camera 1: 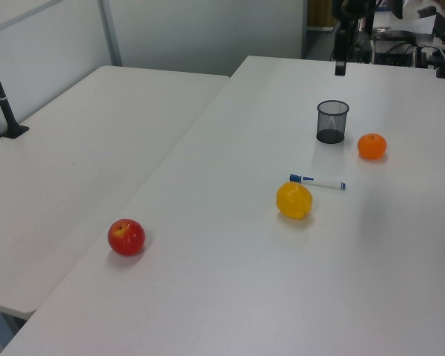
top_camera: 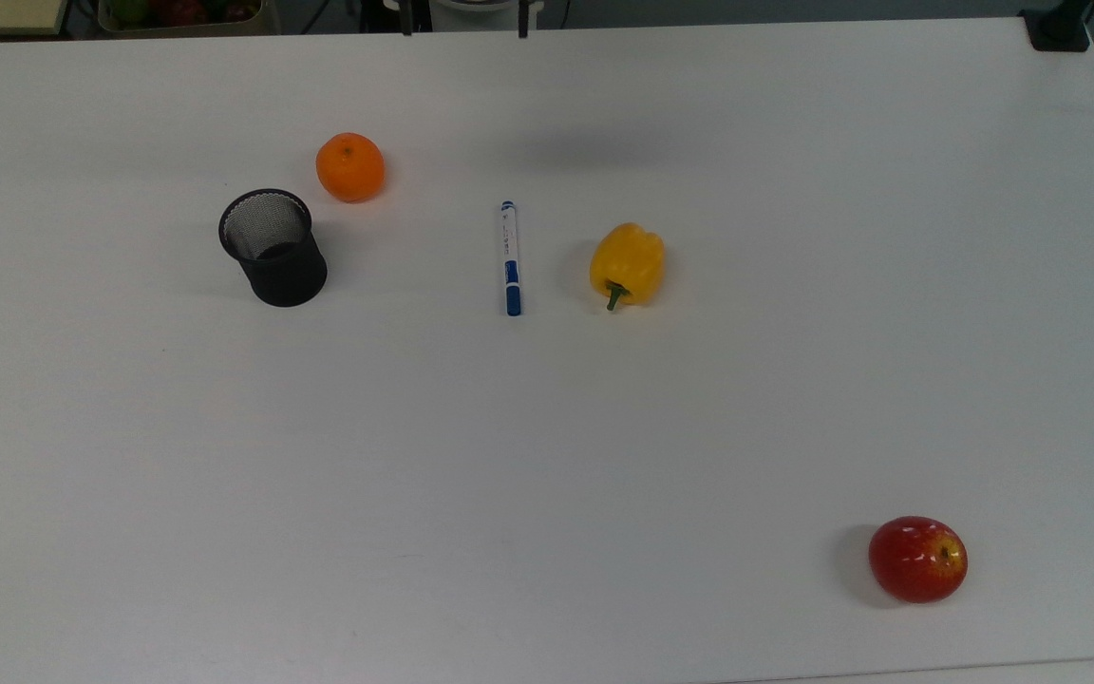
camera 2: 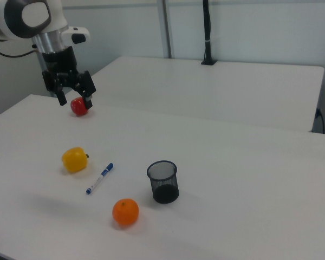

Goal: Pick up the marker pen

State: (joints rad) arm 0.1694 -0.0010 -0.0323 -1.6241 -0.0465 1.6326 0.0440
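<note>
The hand (camera 2: 75, 97) hung high above the worktop (top_camera: 547, 427), its 2 fingers (camera 2: 60, 99) spread wide and pointing down, gripping nothing. In the right view it sat up at the right view's top left, with the white arm (camera 2: 30, 19) rising behind it. In the left view the dark fingers showed at the far edge of the worktop (camera 1: 230, 245), up near the top of the picture.

The marker pen (top_camera: 510, 257) lay flat on the worktop, well below the hand and well apart from it, nothing touching it. In the top view it ran straight up and down the picture, blue cap at the lower end, small blue tip at the upper end, the upper end being the 1 nearer the hand. In the right view the marker pen (camera 2: 99, 178) lay below and to the right of the hand.

The pepper (top_camera: 627, 264) sat just beside the pen, on the top view's right. The orange (top_camera: 350, 167) and the black mesh cup (top_camera: 273, 247) stood off to the top view's left of the pen, the cup upright. The apple (top_camera: 917, 559) rested far from the hand, near the top view's lower right corner.
</note>
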